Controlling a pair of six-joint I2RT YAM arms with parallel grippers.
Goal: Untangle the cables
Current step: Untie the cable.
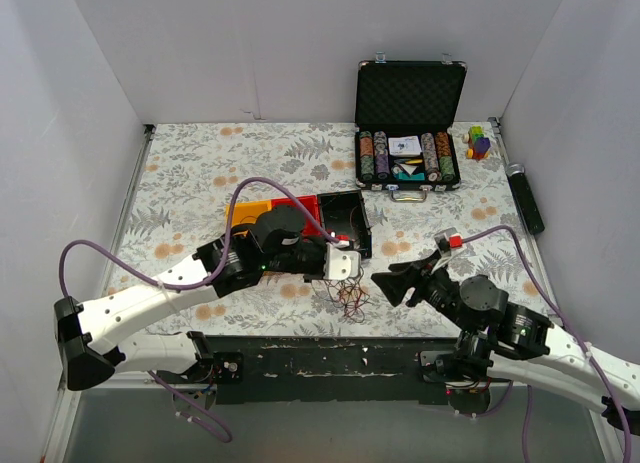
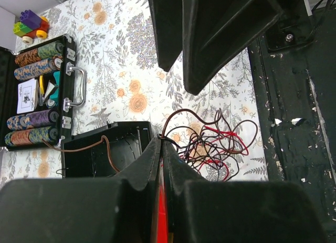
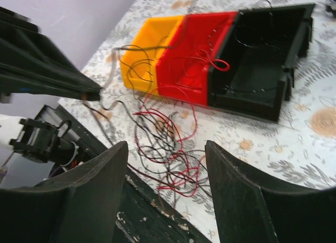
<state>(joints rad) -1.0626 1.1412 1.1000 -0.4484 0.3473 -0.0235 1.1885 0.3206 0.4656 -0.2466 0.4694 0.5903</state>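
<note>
The left tool is closed, pinching strands of the cables. Their red, black and brown tangle spreads over the floral bench just in front of the black bin. The right tool gapes wide beside the tangle, holding nothing. White walls enclose the bench.

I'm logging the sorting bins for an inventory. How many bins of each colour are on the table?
yellow bin: 1
red bin: 1
black bin: 1
Total: 3
</note>
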